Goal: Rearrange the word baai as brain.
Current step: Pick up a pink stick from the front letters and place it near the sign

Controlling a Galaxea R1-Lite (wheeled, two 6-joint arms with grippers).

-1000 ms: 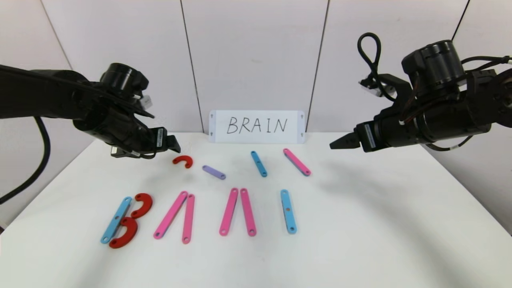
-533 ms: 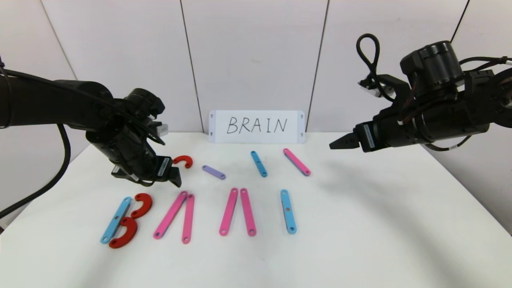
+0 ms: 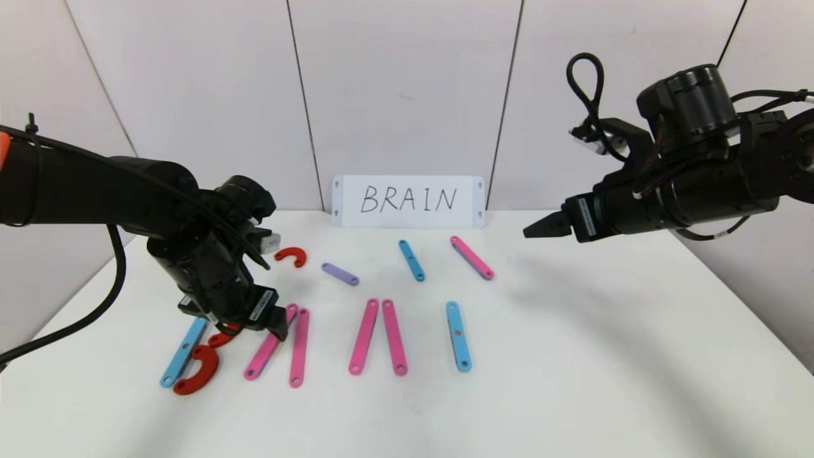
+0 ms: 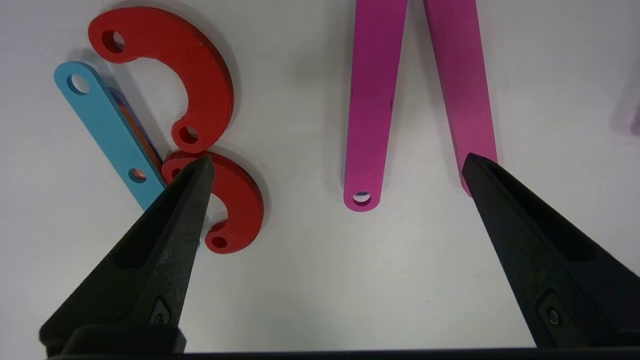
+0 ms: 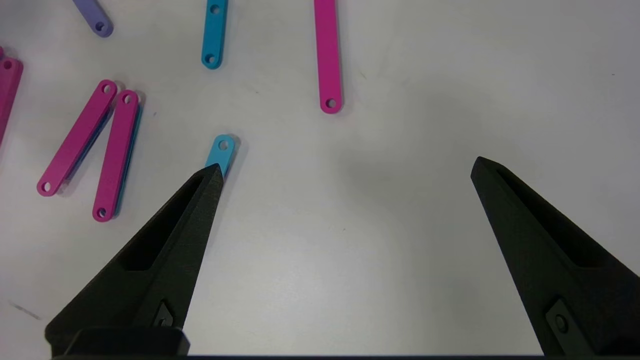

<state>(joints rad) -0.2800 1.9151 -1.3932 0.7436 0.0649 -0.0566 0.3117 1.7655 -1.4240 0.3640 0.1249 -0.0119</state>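
Note:
The word lies near the table's front. Its B is a blue strip [image 3: 184, 352] with two red curves [image 3: 198, 370], followed by two A's of pink strips [image 3: 299, 348] [image 3: 364, 336] and a blue I [image 3: 458, 336]. My left gripper [image 3: 273, 324] is open and empty, low over the gap between the B's lower curve and the first A's left strip [image 4: 372, 100]. In the left wrist view [image 4: 336, 159] one fingertip overlaps that lower curve and the other overlaps the right pink strip. My right gripper [image 3: 537, 229] hangs open and empty high over the right side.
Spare pieces lie behind the word: a small red curve [image 3: 291, 256], a purple strip [image 3: 339, 274], a blue strip [image 3: 411, 260] and a pink strip [image 3: 472, 257]. A white card [image 3: 408, 201] reading BRAIN stands against the back wall.
My left gripper has moved down and forward, from beside the spare red curve to over the B and the first A. The right arm and the pieces have not moved.

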